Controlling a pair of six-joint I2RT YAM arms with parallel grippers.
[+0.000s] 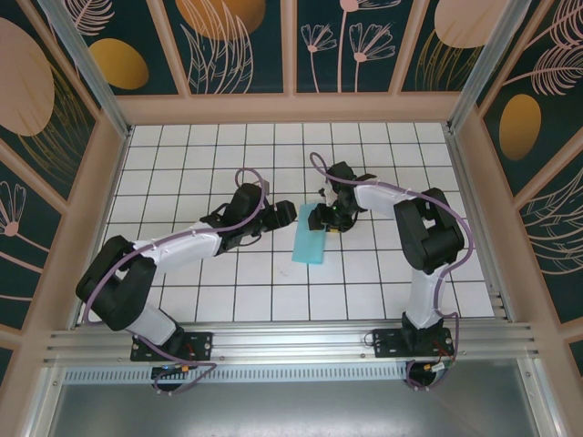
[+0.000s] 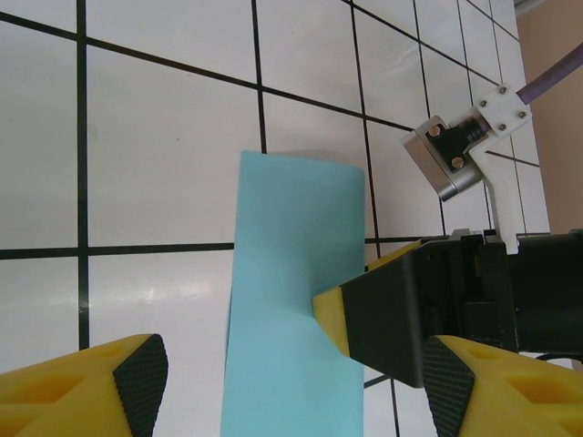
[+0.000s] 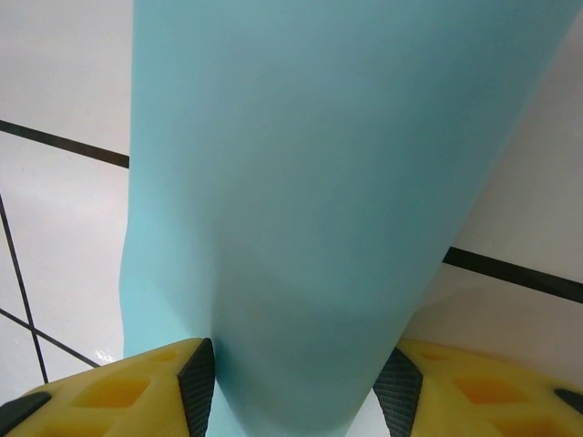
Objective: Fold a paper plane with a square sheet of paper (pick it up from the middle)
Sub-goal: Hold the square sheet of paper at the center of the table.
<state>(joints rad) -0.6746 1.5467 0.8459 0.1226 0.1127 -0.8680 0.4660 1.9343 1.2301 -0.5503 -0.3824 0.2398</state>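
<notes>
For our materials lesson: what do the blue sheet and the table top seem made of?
Blue sheet: probably thin matte paper; it bends in a soft curve. Table top: looks like glossy white tile or tile-print board; light reflects off it, with dark grid lines.

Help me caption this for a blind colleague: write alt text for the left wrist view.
A folded turquoise-blue sheet of paper lies on a white tiled table, running down between the left gripper's open yellow fingers. The right gripper touches its right edge, where the paper buckles slightly.
</notes>
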